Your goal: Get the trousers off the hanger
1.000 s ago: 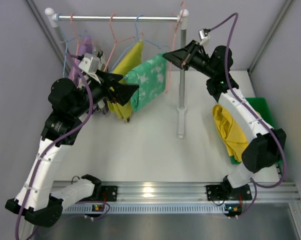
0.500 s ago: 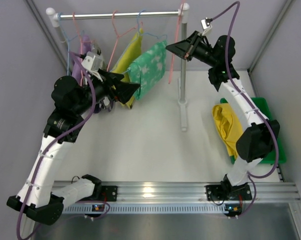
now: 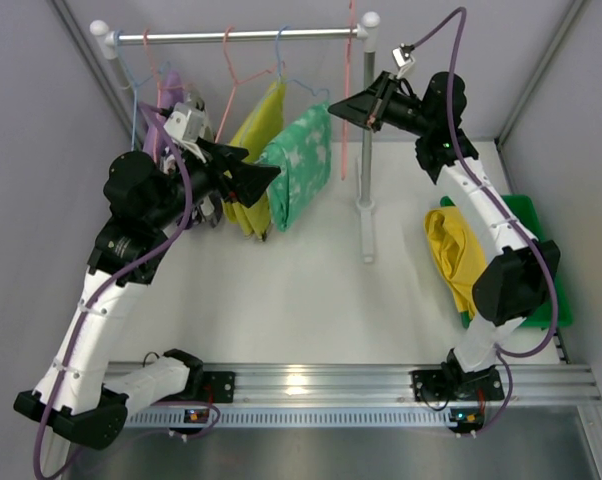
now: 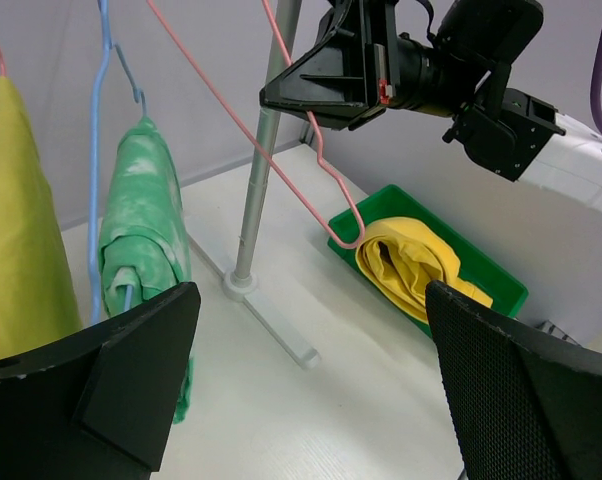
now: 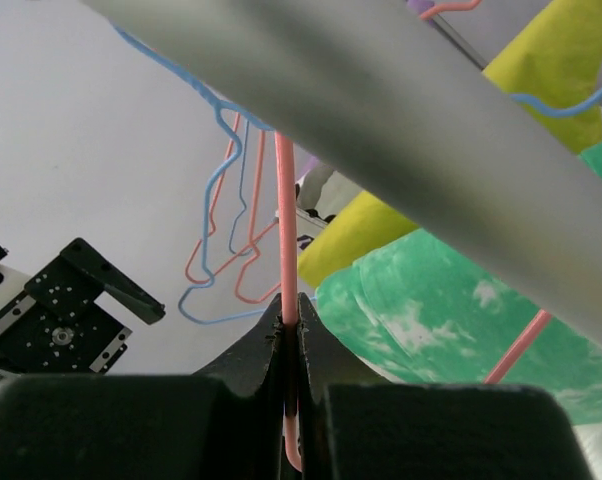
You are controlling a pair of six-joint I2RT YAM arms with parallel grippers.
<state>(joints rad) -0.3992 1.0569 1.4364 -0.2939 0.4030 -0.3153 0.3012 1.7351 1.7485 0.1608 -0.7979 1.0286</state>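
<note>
Left of the right gripper (image 3: 338, 106) clamping a bare pink hanger (image 5: 284, 220), mint green trousers (image 3: 301, 170) hang beside the spread left gripper (image 3: 264, 162).

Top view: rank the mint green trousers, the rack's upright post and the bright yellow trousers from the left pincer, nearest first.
1. mint green trousers, just right of the left pincer
2. upright post, farther right
3. bright yellow trousers, far right, in the bin
</note>
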